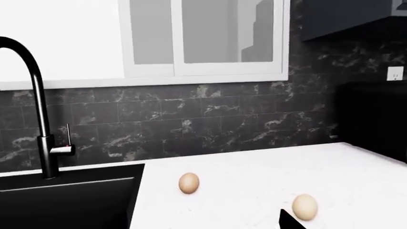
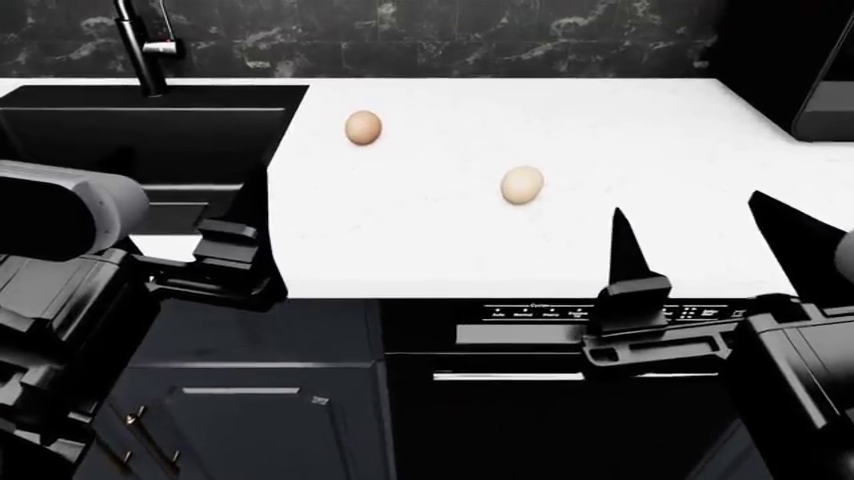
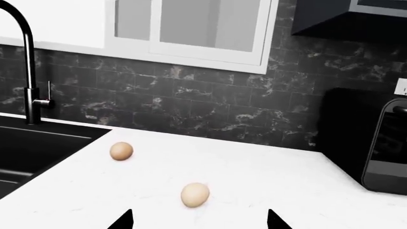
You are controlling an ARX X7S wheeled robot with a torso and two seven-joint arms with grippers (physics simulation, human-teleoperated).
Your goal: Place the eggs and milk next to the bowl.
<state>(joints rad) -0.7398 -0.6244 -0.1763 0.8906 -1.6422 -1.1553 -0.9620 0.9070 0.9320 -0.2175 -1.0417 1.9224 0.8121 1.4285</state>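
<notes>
Head view: you look down on a white counter, with a black sink at its left and a black faucet behind it.
Room: dark marbled tile wall, a white-framed window above, a black appliance at far right.
Far egg: lies just right of the sink, well ahead of your left gripper.
Near egg: lies mid-counter, ahead and a little left of your right gripper, not touching it.
Right gripper: fingers spread wide, nothing between them.
Left gripper: at the counter's near edge by the sink; you cannot tell how its jaws stand.
Eggs: smooth, oval, pale tan, set well apart.
Bowl, milk: in none of your views.
</notes>
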